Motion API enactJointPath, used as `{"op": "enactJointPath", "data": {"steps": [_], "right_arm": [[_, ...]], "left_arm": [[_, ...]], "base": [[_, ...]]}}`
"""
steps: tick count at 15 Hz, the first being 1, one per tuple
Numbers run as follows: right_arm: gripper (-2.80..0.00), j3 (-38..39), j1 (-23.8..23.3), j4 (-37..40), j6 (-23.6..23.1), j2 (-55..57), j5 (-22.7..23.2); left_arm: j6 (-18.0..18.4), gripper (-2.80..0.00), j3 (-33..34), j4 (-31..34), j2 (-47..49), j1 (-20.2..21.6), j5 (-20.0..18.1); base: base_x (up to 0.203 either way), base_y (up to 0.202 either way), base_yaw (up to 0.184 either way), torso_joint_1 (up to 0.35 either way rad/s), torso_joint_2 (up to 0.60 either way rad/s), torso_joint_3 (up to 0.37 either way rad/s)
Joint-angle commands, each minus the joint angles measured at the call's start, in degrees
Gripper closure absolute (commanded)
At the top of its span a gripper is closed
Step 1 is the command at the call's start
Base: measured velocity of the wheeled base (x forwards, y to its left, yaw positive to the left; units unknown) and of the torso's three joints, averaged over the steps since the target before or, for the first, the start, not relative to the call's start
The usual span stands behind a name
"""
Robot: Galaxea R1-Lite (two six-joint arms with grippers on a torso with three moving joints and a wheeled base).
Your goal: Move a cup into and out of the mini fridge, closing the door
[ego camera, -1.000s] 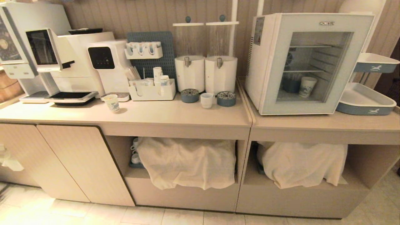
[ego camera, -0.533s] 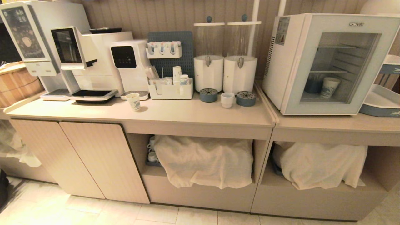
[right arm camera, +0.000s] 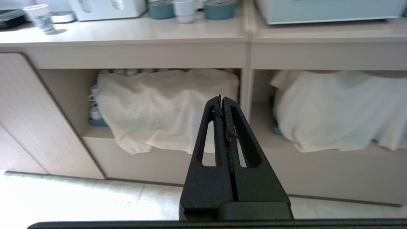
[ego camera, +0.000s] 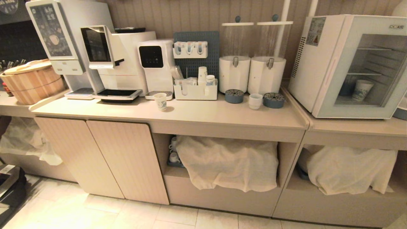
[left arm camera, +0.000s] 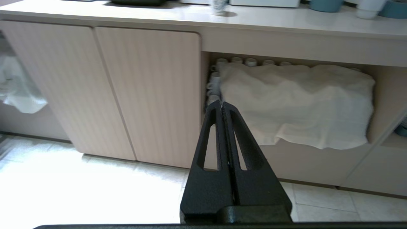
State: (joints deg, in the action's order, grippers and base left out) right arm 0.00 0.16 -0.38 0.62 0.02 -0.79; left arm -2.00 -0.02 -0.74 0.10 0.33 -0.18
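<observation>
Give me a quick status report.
Left pincer and right pincer shut, empty, low before the counter. Cup on counter between two blue discs. Fridge door closed. Nothing blocking.

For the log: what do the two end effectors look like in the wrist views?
Both match. The left end effector and right end effector are matte black with a grainy texture, each with two long tapering fingers cut through by a narrow elongated slot. No cables or markings show. The right one has a frayed dark strand along its inner seam.
</observation>
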Motion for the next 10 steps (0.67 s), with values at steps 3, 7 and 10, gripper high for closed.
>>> {"op": "enactJointPath", "data": {"steps": [3, 7, 10], "right_arm": [[0.0, 0.1, 0.0, -0.1, 0.1, 0.1, 0.0], [0.0, 0.1, 0.0, -0.1, 0.1, 0.1, 0.0], [0.0, 0.1, 0.0, -0.1, 0.1, 0.1, 0.0]], "left_arm": [[0.0, 0.0, 0.0, 0.0, 0.1, 0.0, 0.0], [0.0, 0.0, 0.0, 0.0, 0.1, 0.0, 0.0], [0.0, 0.0, 0.0, 0.0, 0.1, 0.0, 0.0]], "base": [[0.0, 0.195, 0.009, 0.003, 0.0, 0.003], [0.0, 0.07, 0.008, 0.001, 0.0, 0.001], [0.0, 0.0, 0.0, 0.0, 0.0, 0.0]]}}
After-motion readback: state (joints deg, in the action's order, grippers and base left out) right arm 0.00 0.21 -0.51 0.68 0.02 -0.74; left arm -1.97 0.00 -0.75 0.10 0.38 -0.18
